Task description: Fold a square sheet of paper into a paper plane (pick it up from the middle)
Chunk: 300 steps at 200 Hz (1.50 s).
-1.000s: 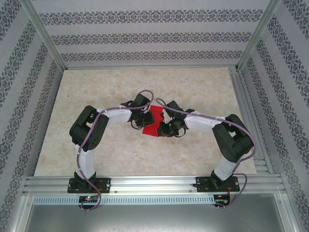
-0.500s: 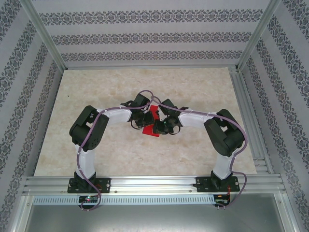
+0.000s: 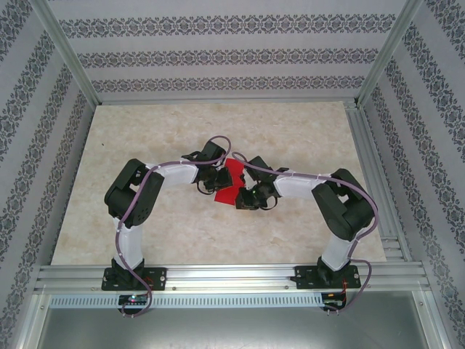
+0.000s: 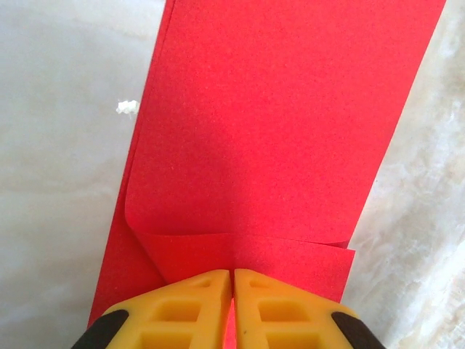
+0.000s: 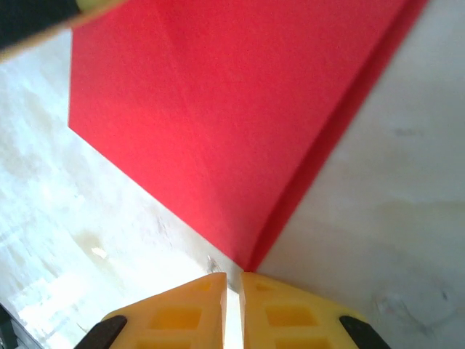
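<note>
Two layers: square sheet of paper [image 4: 276, 131], from my left wrist.
Left fingers [image 4: 218, 298]: clamped on its edge.
Right fingers [image 5: 214, 302]: together, corner just ahead.

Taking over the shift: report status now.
Left claw shut on paper edge. Right claw shut at folded corner, grip unclear. Paper partly folded, on table. Nothing blocking.

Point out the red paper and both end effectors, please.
red paper [image 4: 269, 123]: left wrist view, its flat upper layer.
left end effector [image 4: 233, 276]: left wrist view, where its yellow fingertips meet.
right end effector [image 5: 232, 282]: right wrist view, between its yellow fingertips.
</note>
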Available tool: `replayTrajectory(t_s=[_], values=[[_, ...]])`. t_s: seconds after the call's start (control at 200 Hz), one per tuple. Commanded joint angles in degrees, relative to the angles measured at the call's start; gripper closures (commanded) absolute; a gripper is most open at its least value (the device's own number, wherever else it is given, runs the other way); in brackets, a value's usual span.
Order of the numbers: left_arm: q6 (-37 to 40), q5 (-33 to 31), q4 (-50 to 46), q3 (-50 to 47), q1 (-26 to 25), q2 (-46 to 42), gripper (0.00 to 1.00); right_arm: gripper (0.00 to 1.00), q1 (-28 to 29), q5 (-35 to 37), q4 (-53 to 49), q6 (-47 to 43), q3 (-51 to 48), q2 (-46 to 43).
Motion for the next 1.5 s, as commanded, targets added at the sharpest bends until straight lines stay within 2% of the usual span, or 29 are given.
replayTrajectory(t_s=[0.0, 0.105, 0.3, 0.505, 0.819, 1.234, 1.494], values=[[-0.81, -2.75, -2.87, -1.89, -0.47, 1.82, 0.87, 0.86, -0.85, -0.24, -1.95, -0.03, -0.36, -3.13], [-0.9, -2.72, -2.87, -1.88, -0.49, 1.73, 0.87, 0.85, -1.57, -0.4, 2.13, 1.9, 0.63, -3.45], [-0.9, -2.37, -2.65, -1.89, -0.47, 1.73, 0.87, 0.86, -1.49, -0.98, 6.46, 4.04, 4.35, 1.24], [-0.88, -2.02, -2.52, -1.84, -0.44, 1.65, 0.87, 0.86, -1.88, 0.68, 5.75, 3.93, 5.02, 4.58], [-0.8, -2.02, -2.54, -1.74, -0.45, 1.4, 0.87, 0.86, -2.71, 1.85, 2.36, 2.85, 0.4, 3.97], [-0.13, -0.76, -1.71, -0.93, -0.46, 0.07, 0.87, 0.88, -2.94, -1.66, 3.94, 3.54, -1.9, 1.41], [-0.8, -0.48, -1.64, -0.97, -0.44, 1.19, 0.87, 0.88, -2.78, -1.83, 1.13, 2.06, -3.16, 0.02]])
